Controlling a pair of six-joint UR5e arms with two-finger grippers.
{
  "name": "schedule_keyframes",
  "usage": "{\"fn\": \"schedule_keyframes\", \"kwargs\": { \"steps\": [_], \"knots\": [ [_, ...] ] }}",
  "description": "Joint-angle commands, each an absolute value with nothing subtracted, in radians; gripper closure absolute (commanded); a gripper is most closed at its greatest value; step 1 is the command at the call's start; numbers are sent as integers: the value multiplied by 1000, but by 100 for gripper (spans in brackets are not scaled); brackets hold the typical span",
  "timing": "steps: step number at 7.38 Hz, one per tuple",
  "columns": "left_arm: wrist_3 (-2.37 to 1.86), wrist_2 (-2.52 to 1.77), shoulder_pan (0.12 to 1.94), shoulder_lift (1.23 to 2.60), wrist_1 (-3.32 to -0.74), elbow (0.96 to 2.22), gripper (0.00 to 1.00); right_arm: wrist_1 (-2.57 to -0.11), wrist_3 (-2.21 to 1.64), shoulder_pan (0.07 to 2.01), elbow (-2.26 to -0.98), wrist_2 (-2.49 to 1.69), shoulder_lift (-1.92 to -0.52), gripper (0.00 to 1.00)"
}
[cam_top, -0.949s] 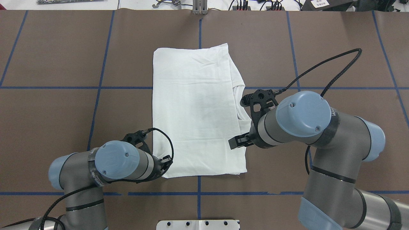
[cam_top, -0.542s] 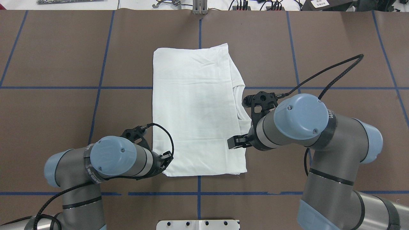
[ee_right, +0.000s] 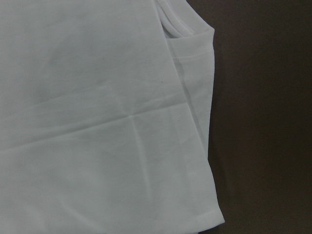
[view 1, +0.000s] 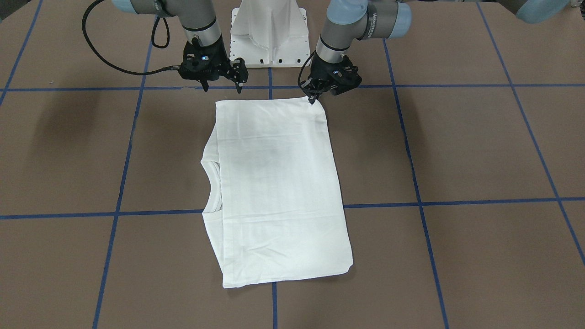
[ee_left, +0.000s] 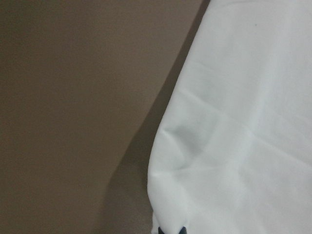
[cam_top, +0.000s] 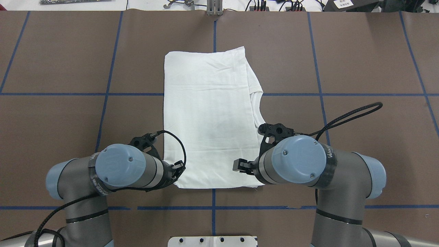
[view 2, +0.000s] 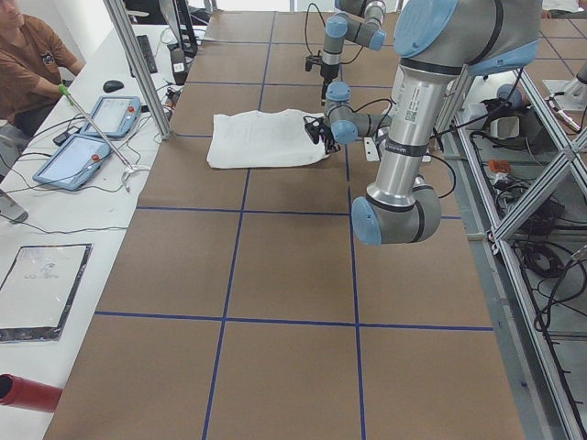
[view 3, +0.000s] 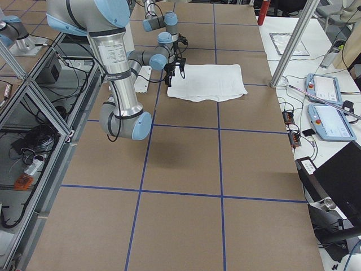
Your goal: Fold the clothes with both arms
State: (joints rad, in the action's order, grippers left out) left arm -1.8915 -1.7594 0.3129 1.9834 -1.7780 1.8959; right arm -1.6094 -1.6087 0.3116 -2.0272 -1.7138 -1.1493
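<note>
White shirt (view 1: 274, 183) is pinched at one corner by the closed left gripper (view 1: 313, 98). Above the neighbouring corner the right gripper (view 1: 221, 87) is held spread and empty, both wrists pointed down.

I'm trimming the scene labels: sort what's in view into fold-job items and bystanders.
Job: white shirt; left gripper, shut on its corner; right gripper, open.
Lying about: white pedestal base; two tablets; red cylinder; seated person.

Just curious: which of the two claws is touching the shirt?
The left gripper, tips closed on a corner of the shirt; the right gripper hovers open above it.
</note>
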Motion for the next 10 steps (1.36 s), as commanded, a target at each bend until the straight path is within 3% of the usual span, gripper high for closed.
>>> {"fn": "schedule_keyframes", "kwargs": {
  "steps": [1, 10],
  "knots": [
    [-1891, -1758, 313, 1983, -1778, 1896, 100, -1605, -1819, 288, -1967, -1675, -1128, 0],
    [-1891, -1758, 334, 1996, -1775, 1896, 100, -1522, -1861, 256, -1832, -1672, -1115, 0]
  ]
}}
